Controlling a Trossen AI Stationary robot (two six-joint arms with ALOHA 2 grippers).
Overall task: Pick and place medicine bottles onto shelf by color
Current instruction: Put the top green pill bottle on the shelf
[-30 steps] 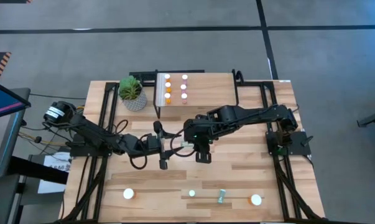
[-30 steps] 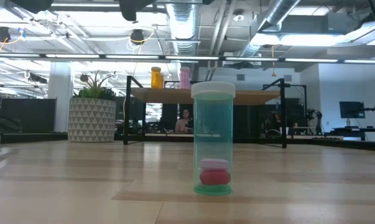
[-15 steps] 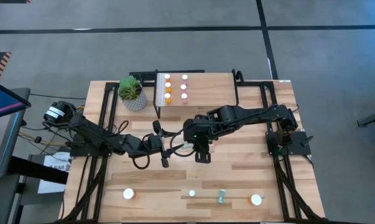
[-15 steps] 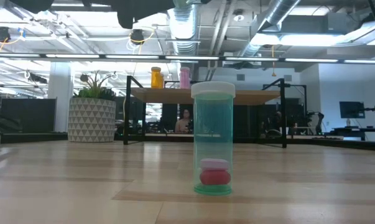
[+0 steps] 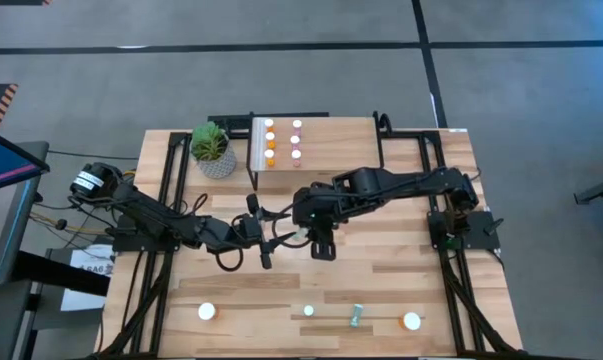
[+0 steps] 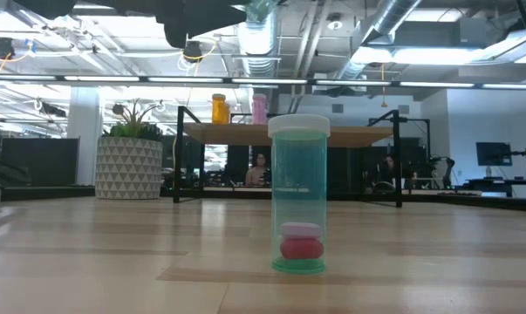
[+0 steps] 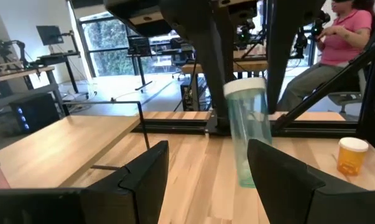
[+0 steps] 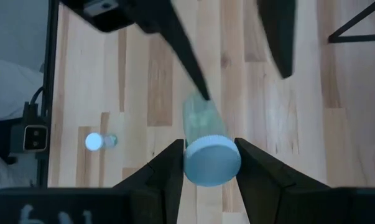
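The right gripper [image 8: 206,163] has its jaws clamped on the white cap of a teal cylindrical medicine bottle [image 8: 204,130], held upright above the middle of the wooden surface [image 5: 401,260]. The left gripper [image 7: 206,171], jaws apart, points at it from the left. The light-wood shelf [image 5: 331,150] lies beyond.

We list: surface [image 5: 401,260] of pale, smooth planked wood; teal bottle [image 6: 299,196] of glossy clear plastic; fingers [image 7: 280,180] of matt black plastic.
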